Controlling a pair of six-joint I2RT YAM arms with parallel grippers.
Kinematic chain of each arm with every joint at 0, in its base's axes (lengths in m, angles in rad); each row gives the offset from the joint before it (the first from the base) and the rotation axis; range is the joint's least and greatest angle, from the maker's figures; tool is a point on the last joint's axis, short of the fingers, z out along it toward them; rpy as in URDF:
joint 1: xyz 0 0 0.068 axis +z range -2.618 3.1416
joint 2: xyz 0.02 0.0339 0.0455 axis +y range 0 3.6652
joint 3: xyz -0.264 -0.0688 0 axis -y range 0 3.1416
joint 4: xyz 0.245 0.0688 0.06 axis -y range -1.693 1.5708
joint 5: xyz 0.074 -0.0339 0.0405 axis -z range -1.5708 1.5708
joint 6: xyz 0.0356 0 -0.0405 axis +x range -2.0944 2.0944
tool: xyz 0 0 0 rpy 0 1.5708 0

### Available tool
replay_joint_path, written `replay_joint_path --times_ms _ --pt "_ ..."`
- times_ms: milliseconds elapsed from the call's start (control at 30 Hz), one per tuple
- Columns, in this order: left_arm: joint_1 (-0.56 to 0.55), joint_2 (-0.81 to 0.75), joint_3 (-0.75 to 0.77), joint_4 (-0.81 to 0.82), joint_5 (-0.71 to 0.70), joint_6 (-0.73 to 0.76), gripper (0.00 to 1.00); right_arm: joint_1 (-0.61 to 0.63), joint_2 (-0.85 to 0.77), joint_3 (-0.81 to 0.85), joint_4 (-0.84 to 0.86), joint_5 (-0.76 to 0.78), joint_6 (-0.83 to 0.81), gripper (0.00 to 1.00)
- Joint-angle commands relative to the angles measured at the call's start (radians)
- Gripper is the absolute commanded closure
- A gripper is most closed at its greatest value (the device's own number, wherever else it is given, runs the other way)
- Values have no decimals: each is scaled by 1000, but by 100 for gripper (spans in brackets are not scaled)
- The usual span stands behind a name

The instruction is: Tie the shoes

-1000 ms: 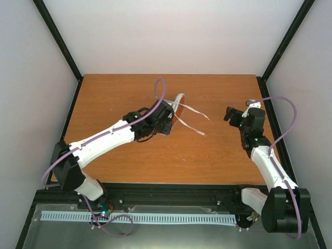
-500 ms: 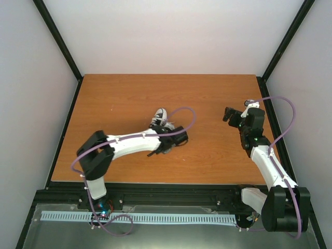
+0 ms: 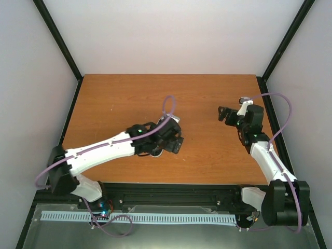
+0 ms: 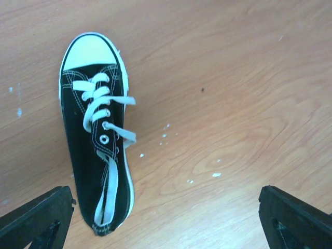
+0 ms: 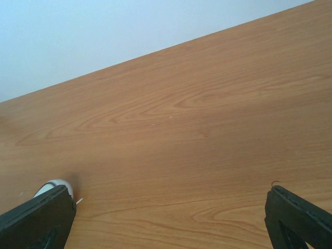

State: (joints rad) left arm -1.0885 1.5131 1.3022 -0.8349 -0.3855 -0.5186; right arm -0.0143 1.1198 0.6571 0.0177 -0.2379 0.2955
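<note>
Black canvas sneaker (image 4: 96, 140) off-centre under the left claw (image 4: 163, 207), white laces (image 4: 101, 101) untied.
I read the sneaker lying laces-up on the tabletop (image 4: 233, 104), its long axis running away from the left claw, toe cap (image 4: 88, 49) far and heel just beside one finger (image 4: 36, 220), seen between the two. Both claws stand fully spread and hold nothing. The right claw (image 5: 166, 212) sits well apart. The left arm is nearer, so I judge it must centre over the laces first.

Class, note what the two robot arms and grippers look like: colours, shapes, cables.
The left arm and right arm have white shells and black joints. A lilac cable loops along each. The left gripper and right gripper are black, with wedge-shaped fingers.
</note>
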Motion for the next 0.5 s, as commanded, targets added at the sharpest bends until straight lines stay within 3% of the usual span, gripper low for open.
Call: replay_joint_path --times_ms 0,267,367,467 --pt "166 -51 -149 155 237 11 0 33 42 48 -11 -133 -14 0" --pt "207 18 -308 318 311 -36 1 117 75 69 -39 -149 -3 0" --pt "207 52 -333 341 285 -57 9 136 96 70 -36 -146 -7 0" --pt "207 79 -349 342 247 -75 29 144 113 76 -42 -136 -17 0"
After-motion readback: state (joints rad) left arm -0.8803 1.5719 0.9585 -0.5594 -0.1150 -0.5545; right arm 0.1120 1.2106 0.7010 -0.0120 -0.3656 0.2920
